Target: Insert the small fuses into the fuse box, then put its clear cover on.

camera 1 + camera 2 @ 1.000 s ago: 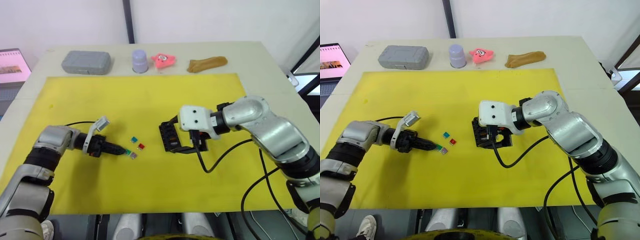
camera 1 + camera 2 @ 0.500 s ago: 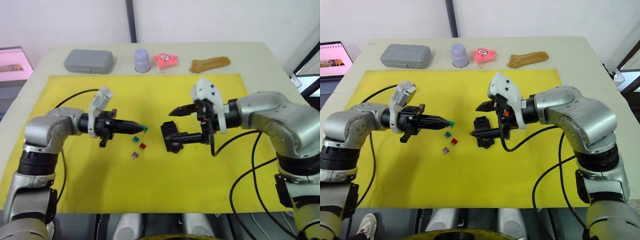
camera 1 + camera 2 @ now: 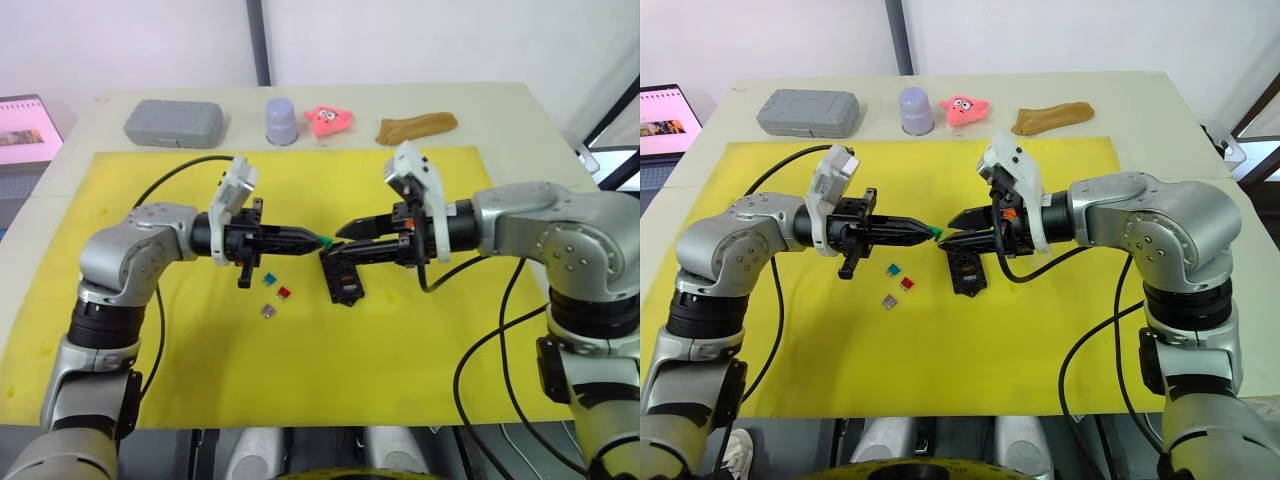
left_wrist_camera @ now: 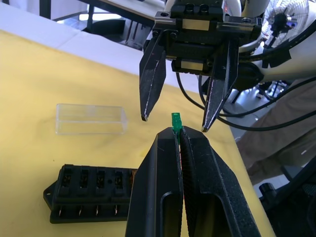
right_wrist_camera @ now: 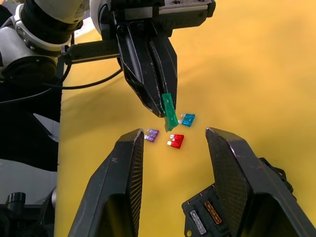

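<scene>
Holding a green fuse [image 3: 937,233] up over the yellow mat [image 3: 1040,340]: left fingers [image 3: 930,231] pinched shut on it, right fingers [image 3: 958,228] part open, tips near it. Lying below: fuse box [image 3: 965,270], three loose fuses [image 3: 896,283]. Left wrist: clear cover [image 4: 91,119] beside the box. Right wrist: fuse between open fingers. Could slip and drop if let go too soon.

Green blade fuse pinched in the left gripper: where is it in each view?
Left eye view: small green blade fuse at the left gripper's tip, mid-frame above the yellow mat.
Right eye view: same fuse, centre, just ahead of the open right gripper.
Left wrist view: fuse centre, poking up between the shut fingers.
Right wrist view: fuse centre.
Shared landmark: black slotted fuse box.
</scene>
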Robot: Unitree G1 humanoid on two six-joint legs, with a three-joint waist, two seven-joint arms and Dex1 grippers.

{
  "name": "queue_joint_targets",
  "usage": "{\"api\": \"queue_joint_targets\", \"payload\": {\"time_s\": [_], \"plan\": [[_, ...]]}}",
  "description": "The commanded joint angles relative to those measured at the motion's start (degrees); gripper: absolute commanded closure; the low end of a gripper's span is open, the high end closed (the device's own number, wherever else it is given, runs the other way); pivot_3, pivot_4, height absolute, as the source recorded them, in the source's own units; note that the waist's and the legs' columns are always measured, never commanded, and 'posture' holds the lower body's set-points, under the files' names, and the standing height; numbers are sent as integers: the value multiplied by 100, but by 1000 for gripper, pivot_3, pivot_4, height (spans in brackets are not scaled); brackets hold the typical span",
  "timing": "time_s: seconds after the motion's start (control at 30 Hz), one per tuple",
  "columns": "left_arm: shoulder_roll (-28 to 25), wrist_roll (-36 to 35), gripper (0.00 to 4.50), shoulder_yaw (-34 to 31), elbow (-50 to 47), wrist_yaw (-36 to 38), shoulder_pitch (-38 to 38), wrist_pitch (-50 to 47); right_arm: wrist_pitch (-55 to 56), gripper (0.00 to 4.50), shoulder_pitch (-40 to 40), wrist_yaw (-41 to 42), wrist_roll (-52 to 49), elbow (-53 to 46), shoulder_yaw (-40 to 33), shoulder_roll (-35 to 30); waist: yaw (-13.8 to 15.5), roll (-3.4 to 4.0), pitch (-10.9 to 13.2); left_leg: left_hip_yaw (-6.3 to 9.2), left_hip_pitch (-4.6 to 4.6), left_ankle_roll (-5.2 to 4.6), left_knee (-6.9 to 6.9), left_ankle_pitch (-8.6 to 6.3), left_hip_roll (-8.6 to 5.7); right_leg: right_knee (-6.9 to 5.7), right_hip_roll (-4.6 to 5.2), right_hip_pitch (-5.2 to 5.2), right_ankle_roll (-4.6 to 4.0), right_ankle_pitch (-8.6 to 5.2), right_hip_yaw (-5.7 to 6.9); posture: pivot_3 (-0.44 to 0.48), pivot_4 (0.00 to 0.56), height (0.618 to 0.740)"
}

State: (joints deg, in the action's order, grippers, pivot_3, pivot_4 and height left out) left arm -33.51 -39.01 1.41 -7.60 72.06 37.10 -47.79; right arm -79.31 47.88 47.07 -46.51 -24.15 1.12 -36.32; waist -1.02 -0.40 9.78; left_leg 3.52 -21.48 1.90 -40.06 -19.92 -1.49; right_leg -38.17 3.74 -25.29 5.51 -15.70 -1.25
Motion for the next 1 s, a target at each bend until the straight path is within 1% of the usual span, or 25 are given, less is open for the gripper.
{"api": "queue_joint_targets", "payload": {"time_s": [0.03,0.77,0.8,0.83,0.87,0.9,0.93,1.0], "plan": [[-54,-81,4500,-21,-178,-10,76,147,35,2397,197,-75,-201,7,-173,45,1,0,0,0,0,0,0,0,0,0,0,0,0,0,0,0,150,740],[-89,-2,4500,104,-84,-65,51,320,134,2397,200,-332,-443,-16,2,-1,1,0,0,0,0,0,0,0,0,1,-1,0,0,0,0,0,150,740],[-91,-3,4500,106,-88,-69,49,321,145,2928,196,-332,-439,-24,20,-15,1,0,0,0,0,0,0,0,0,1,-1,0,0,0,0,0,150,740],[-92,-8,4500,106,-89,-75,49,319,153,3230,192,-335,-439,-28,32,-20,1,0,0,0,0,0,0,0,0,1,-1,0,0,0,0,0,150,740],[-93,-14,4500,102,-83,-82,54,316,161,3814,188,-341,-438,-30,46,-18,1,0,0,0,0,0,0,0,0,1,-1,0,0,0,0,0,150,740],[-93,-21,4500,98,-80,-89,57,313,169,4223,184,-346,-437,-31,55,-15,1,0,0,0,0,0,0,0,0,1,-1,0,0,0,0,0,150,740],[-96,-25,4500,95,-74,-91,60,313,175,4490,184,-351,-435,-31,68,-14,1,0,0,0,0,0,1,0,0,2,-1,0,0,0,0,0,150,740],[-102,-35,4500,96,-70,-96,59,318,188,4490,184,-358,-437,-27,80,-16,1,0,0,0,0,0,1,0,0,2,0,0,0,0,0,0,150,740]]}}
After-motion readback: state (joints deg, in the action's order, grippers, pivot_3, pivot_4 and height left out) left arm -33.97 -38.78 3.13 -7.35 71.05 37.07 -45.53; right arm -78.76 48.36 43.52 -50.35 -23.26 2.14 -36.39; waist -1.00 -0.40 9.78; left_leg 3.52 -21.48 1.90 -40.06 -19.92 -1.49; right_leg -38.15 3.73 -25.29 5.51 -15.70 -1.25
